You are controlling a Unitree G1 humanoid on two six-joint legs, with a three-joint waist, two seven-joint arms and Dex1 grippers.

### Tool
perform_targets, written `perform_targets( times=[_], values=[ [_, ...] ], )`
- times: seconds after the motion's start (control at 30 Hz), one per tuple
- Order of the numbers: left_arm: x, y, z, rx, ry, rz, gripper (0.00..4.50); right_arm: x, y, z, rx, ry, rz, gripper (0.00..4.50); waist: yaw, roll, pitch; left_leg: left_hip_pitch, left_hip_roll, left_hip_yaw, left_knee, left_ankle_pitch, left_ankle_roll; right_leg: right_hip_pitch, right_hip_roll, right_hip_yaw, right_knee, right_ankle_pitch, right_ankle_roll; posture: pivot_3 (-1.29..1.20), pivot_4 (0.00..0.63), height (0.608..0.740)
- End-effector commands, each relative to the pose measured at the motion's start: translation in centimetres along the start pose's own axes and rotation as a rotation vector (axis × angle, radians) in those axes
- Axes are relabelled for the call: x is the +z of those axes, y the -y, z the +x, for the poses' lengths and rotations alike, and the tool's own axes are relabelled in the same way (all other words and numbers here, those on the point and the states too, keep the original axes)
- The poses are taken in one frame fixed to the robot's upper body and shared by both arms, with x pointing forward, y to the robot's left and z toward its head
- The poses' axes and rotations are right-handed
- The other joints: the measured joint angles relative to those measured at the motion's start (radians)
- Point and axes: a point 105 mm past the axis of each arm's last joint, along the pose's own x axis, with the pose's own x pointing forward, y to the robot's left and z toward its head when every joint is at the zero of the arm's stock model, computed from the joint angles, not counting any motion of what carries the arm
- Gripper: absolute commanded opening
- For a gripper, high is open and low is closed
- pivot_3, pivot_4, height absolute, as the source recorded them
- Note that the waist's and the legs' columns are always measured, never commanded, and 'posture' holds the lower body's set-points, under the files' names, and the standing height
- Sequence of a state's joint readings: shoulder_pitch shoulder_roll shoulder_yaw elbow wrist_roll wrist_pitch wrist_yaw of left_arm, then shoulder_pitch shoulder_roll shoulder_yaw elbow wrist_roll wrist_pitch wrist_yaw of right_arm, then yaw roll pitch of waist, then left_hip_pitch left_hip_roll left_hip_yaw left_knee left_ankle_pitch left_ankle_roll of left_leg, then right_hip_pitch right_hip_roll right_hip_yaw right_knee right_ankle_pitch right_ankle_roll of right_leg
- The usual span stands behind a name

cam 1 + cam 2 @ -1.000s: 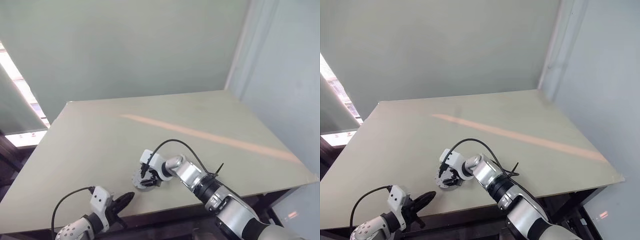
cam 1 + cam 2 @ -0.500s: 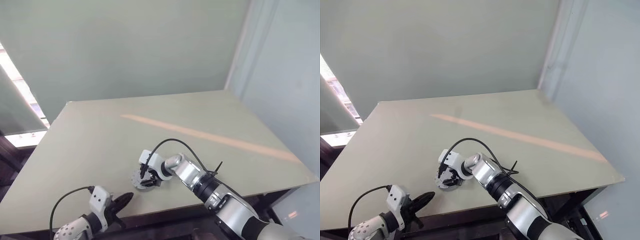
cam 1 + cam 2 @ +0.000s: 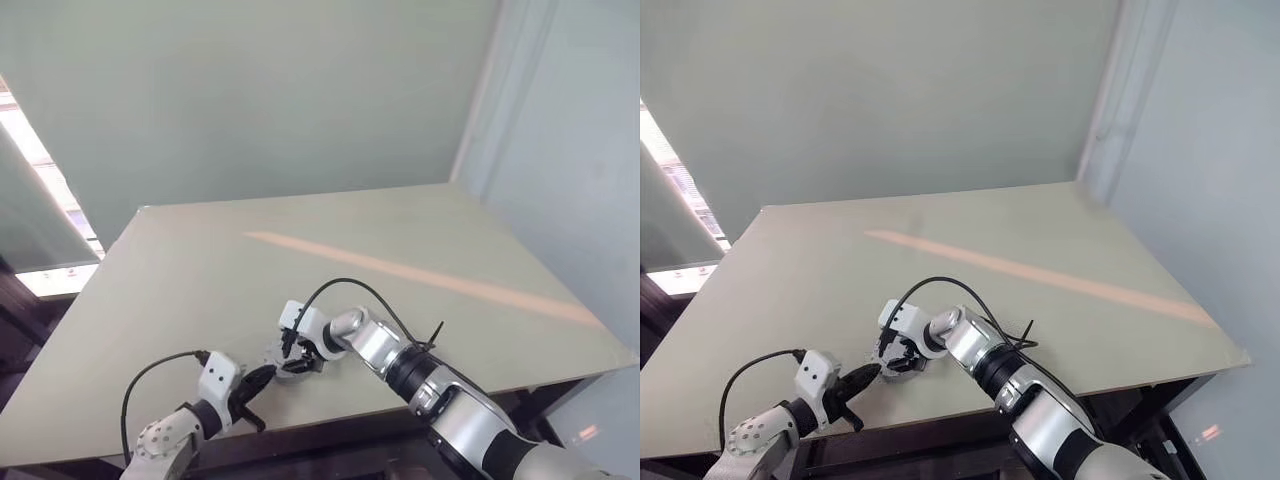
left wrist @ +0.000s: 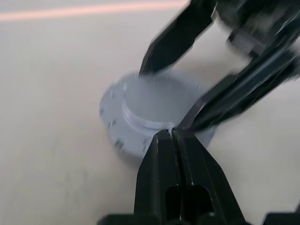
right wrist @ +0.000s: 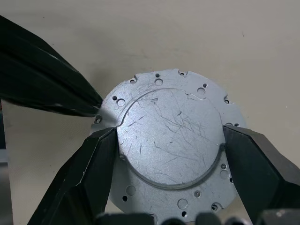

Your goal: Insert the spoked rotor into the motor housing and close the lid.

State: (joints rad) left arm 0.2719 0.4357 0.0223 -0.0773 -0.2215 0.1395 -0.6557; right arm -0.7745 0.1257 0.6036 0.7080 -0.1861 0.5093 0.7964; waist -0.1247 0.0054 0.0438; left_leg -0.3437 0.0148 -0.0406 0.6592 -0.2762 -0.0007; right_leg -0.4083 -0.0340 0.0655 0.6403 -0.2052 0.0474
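At the near left edge of the table (image 3: 180,270), the left gripper (image 3: 262,377) has its two black fingers pressed together with nothing between them, the tip touching the outer flange of the grey metal disc (image 5: 171,145). To its right, the right gripper (image 5: 168,140) straddles the raised round centre of that disc, one finger on each side, jaws clamped across it. The disc lies flat on the table; it looks like the closed motor or its lid, seen from a scratched flat face, and no spoked wheel or copper windings can be seen. The risk, as I judge it: a sideways push from the left tip could skid or tilt the disc out of the right fingers' hold.
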Motion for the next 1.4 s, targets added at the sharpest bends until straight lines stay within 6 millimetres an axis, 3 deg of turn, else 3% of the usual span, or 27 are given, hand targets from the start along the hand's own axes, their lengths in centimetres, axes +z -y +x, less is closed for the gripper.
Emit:
perform_targets(
  times=[0.03,0.47,0.5,0.57,1.03,1.4],
  values=[
    [-0.1,-0.4,0.8,0.026,-0.020,0.025,0.00,-4.3,-0.1,0.9,-0.019,-0.161,0.044,3.34,0.000,0.001,0.000,0.000,0.000,0.000,0.000,0.000,0.000,0.000,0.000,0.000,0.000,0.000,0.000,0.00,0.000,0.740],
    [-1.3,-0.5,2.1,0.018,-0.050,0.028,0.00,-3.7,0.1,0.4,-0.004,-0.136,0.040,3.34,0.008,0.008,-0.004,0.001,-0.004,-0.006,0.000,0.000,0.000,0.001,-0.002,-0.001,0.000,0.000,0.000,0.00,0.000,0.740],
    [-1.4,-0.5,2.1,0.015,-0.051,0.029,0.00,-3.6,0.0,0.3,0.006,-0.135,0.035,4.06,0.008,0.008,-0.005,0.001,-0.004,-0.006,0.000,0.000,0.000,0.001,-0.002,-0.001,0.000,0.000,0.000,0.00,0.000,0.740],
    [-1.4,-0.5,2.2,0.011,-0.051,0.031,0.00,-3.3,-0.1,0.1,0.024,-0.133,0.033,4.49,0.008,0.008,-0.005,0.001,-0.005,-0.007,0.000,0.000,0.000,0.001,-0.002,-0.001,0.000,0.000,0.000,0.00,0.000,0.740],
    [-1.5,-0.3,2.9,-0.007,-0.043,0.036,0.00,0.6,0.5,-1.7,0.018,0.013,0.110,4.49,0.030,0.009,-0.003,-0.003,-0.011,-0.027,0.000,0.000,0.000,0.000,-0.002,-0.013,-0.001,0.000,0.000,0.00,0.000,0.740],
    [-1.5,-0.3,3.3,-0.023,-0.044,0.044,0.00,2.0,2.4,-3.8,-0.031,0.112,0.182,4.49,0.040,0.009,-0.003,-0.014,-0.014,-0.031,0.001,0.002,0.003,-0.006,-0.004,-0.018,-0.002,0.000,0.000,0.00,0.000,0.740]
  ],
)
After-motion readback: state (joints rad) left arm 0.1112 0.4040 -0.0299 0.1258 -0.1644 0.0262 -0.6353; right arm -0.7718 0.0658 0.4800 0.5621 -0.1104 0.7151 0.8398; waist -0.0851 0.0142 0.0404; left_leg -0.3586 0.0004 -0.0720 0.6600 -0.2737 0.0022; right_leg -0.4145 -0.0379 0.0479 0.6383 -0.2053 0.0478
